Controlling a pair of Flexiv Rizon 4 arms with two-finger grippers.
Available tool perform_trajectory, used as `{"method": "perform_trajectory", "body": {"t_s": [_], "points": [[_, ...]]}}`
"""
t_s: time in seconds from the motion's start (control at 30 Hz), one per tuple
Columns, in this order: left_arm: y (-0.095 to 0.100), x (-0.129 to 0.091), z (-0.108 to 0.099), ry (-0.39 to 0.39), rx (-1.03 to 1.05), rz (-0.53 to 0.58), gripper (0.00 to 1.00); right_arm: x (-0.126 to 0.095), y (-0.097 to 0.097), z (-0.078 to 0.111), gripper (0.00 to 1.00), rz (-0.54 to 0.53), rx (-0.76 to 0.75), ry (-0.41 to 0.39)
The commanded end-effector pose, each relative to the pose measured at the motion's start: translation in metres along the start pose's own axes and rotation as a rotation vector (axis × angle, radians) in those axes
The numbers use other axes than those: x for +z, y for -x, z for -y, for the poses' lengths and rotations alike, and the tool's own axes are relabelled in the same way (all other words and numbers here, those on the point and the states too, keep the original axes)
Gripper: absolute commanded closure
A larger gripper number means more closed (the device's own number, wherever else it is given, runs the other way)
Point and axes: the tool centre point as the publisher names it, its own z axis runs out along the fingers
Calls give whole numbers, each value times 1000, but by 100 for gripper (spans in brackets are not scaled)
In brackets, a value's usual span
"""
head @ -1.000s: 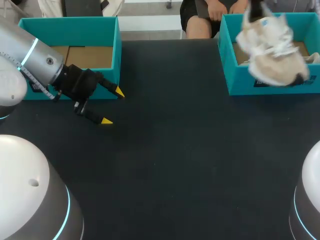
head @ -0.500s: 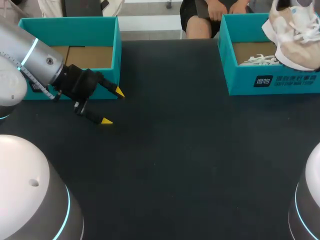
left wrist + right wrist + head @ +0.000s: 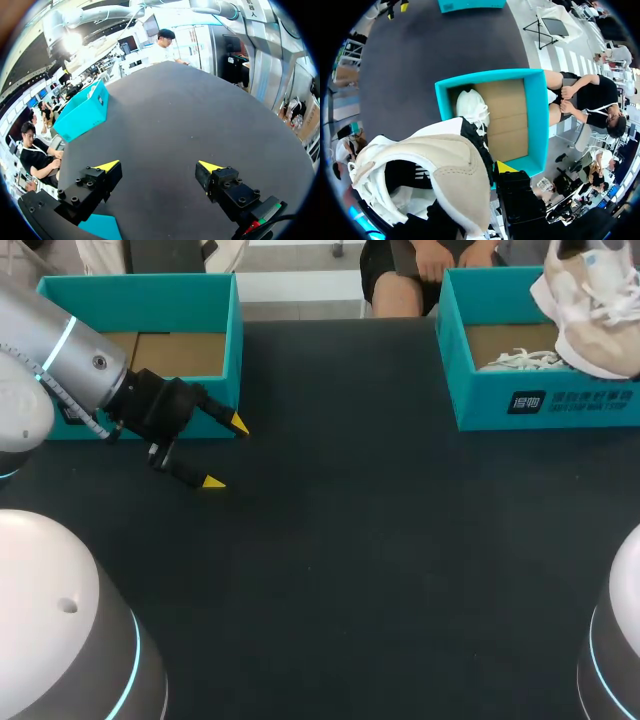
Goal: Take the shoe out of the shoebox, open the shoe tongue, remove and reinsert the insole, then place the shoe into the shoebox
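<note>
The robot's left claw (image 3: pixel 225 453) hangs wide open low over the black table (image 3: pixel 350 540), well apart from the shoebox (image 3: pixel 550 405) on the robot's right and a little nearer the robot than that box; its two yellow tips stand far apart. Seen from its own wrist, they frame bare tabletop, with the shoebox small and far ahead across the table; a second teal box (image 3: pixel 140 287), its brown cardboard floor showing, sits level with the shoebox along the table's far edge, well apart from it on the left arm's side. Inside the shoebox a white shoe (image 3: pixel 520 360) lies on the cardboard floor, against the wall nearest the robot; above the shoebox the right claw (image 3: pixel 487 180) holds a beige-and-white shoe (image 3: pixel 590 310) in the air, over the end of the box farthest from the left arm. From the right wrist, the held shoe's heel and collar crowd the claw; one yellow tip shows beside the heel, the other is hidden behind the shoe, and the open shoebox lies below and ahead.
</note>
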Motion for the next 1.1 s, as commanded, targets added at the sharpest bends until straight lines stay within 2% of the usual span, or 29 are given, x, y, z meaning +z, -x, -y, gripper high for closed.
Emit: {"method": "perform_trajectory", "body": {"t_s": [0.03, 0.23, 0.27, 0.33, 0.4, 0.47, 0.53, 0.57, 0.6, 0.73, 0.77, 0.8, 0.93, 0.97, 1.0, 1.1], "points": [[0, 0, 1, 4, 0, -2, 0, 25, 50, 11, 100, -29, 8, 4], [0, 0, 1, 4, 0, -2, 0, 52, 94, 45, 100, -56, 123, -27], [0, 0, 1, 4, 0, -2, 0, 54, 100, 50, 100, -34, 137, -27], [0, 0, 1, 4, 0, -2, 0, 55, 107, 59, 100, -46, 202, -46], [0, 0, 1, 4, 0, -2, 0, 56, 112, 72, 100, -58, 356, -67], [0, 0, 1, 4, 0, -2, 0, 56, 112, 80, 100, -68, 498, -84], [0, 0, 1, 4, 0, -2, 0, 56, 109, 84, 100, -38, 647, -54], [0, 0, 1, 4, 0, -2, 0, 56, 108, 84, 100, -45, 721, -73], [0, 0, 1, 4, 0, -2, 0, 56, 107, 84, 100, -16, 769, -37], [0, 0, 1, 4, 0, -2, 0, 57, 104, 83, 100, -25, 990, -29], [0, 0, 1, 4, 0, -2, 0, 57, 104, 83, 100, -1, 1046, 18], [0, 0, 1, 4, 0, -2, 0, 56, 102, 83, 100, -42, 1099, -20], [0, 0, 1, 4, 0, -2, 0, 55, 96, 89, 100, -6, 1213, -2], [0, 0, 1, 4, 0, -2, 0, 56, 90, 93, 100, -62, 1254, -49], [0, 0, 1, 4, 0, -2, 0, 56, 83, 98, 100, -65, 1293, -45], [0, 0, 1, 4, 0, -2, 0, 56, 83, 98, 100, -65, 1293, -45]]}}
